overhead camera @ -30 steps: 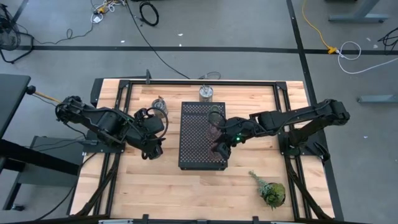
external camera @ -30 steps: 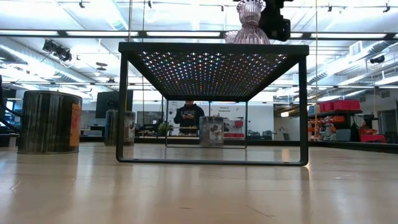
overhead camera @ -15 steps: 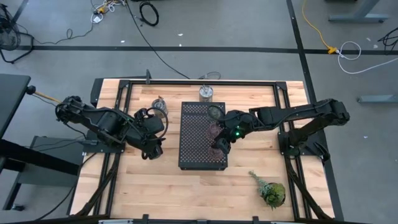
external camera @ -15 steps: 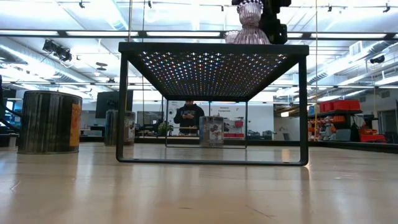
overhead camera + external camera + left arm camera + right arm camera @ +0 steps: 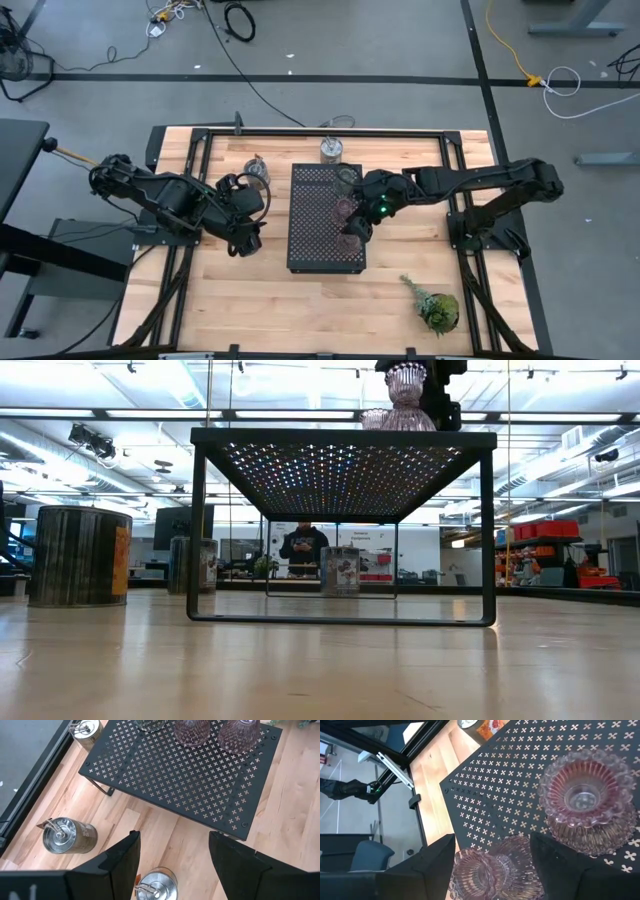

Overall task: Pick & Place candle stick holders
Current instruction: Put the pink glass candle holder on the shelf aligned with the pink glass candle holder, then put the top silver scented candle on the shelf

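Right gripper [image 5: 352, 232] over the tray [image 5: 312, 245], holding a pink holder [image 5: 490, 872]

Its fingers are gripping the holder partway open, just beside a second pink holder [image 5: 587, 802] standing on the tray; the left gripper [image 5: 172, 852] is waiting open above a metal holder [image 5: 156, 885].

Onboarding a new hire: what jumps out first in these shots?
The black perforated tray standing mid-table, with two pinkish glass candle holders on it. The right gripper reaches over the tray, one pink holder between its jaws; the left gripper waits beside the tray, above a silvery holder.
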`<state>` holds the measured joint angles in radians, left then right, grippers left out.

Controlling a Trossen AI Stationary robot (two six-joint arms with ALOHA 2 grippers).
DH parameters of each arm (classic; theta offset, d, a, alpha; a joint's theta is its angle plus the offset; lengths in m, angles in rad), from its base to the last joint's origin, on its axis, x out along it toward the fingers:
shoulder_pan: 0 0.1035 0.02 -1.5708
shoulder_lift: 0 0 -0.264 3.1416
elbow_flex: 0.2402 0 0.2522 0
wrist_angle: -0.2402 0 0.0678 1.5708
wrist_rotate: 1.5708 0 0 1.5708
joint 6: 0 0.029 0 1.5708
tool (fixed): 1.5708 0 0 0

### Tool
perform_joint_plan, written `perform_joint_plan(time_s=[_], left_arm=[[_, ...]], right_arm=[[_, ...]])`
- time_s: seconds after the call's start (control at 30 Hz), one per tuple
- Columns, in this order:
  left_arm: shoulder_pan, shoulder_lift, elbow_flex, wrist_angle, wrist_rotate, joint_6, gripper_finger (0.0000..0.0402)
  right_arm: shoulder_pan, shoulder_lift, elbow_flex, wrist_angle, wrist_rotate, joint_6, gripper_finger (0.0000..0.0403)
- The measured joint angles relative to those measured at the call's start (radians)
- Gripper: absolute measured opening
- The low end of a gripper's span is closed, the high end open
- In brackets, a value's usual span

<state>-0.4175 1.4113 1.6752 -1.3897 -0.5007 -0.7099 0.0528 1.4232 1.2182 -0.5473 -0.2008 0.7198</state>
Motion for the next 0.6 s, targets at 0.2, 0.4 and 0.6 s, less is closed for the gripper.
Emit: perform_joint_plan(time_s=[0.2,0.4,0.6], left_arm=[[0.0,0.0,0.0,0.0,0.0,0.0,0.0238],[0.0,0.0,0.0,0.001,0.0,-0.001,0.0238],[0.0,0.0,0.0,0.001,0.0,-0.002,0.0238]], right_arm=[[0.0,-0.002,0.0,0.006,-0.001,-0.002,0.0256],[-0.009,-0.002,0.0,0.005,-0.001,-0.007,0.0256],[-0.029,-0.002,0.019,-0.002,-0.001,-0.026,0.0256]])
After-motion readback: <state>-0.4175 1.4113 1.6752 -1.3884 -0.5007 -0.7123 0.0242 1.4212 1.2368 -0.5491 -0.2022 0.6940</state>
